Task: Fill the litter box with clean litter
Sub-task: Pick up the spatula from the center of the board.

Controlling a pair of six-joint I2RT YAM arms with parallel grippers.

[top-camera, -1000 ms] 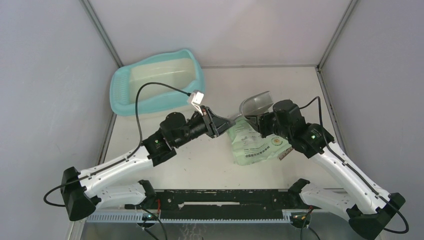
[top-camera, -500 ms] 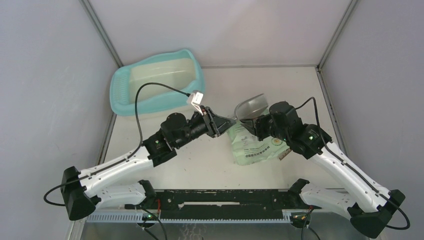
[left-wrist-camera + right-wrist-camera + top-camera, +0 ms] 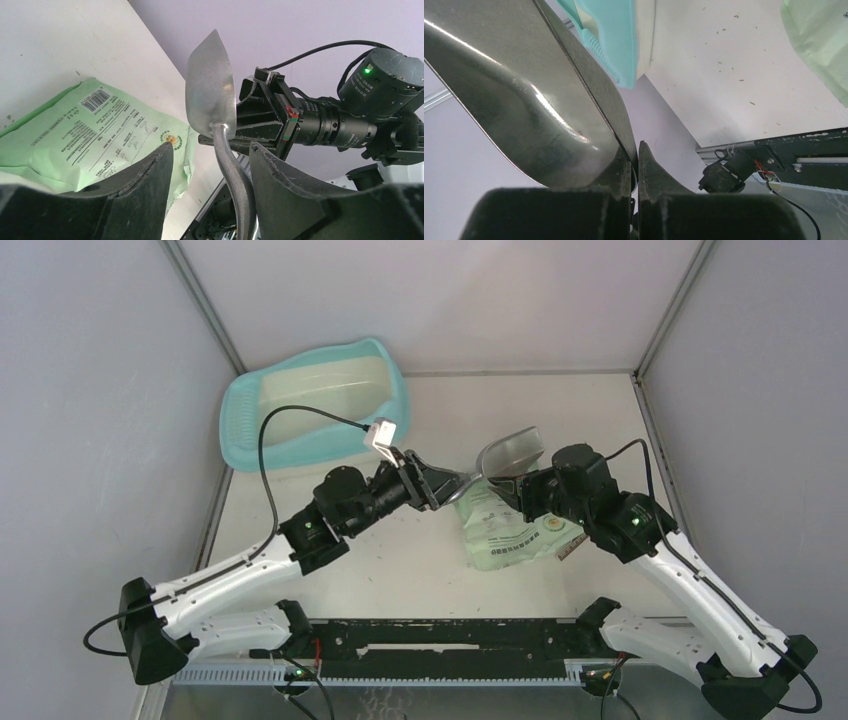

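The light turquoise litter box (image 3: 315,405) stands at the far left; its cream inside shows no litter. A corner of it shows in the right wrist view (image 3: 611,35). A grey metal scoop (image 3: 510,452) hangs in the air between both arms, its bowl empty. My right gripper (image 3: 507,483) is shut on the bowl's rim (image 3: 524,110), pinched between the fingers (image 3: 635,150). My left gripper (image 3: 440,483) is open around the scoop's handle (image 3: 235,170); the handle rests against one finger (image 3: 280,180), with a gap to the other.
A flat green printed bag (image 3: 510,530) lies on the table below the scoop, also in the left wrist view (image 3: 85,135). Small dark specks dot the table (image 3: 734,65). Grey walls close in on three sides.
The scoop and right wrist shifted slightly left, then back right. The left wrist lifted and turned a little while staying at the handle.
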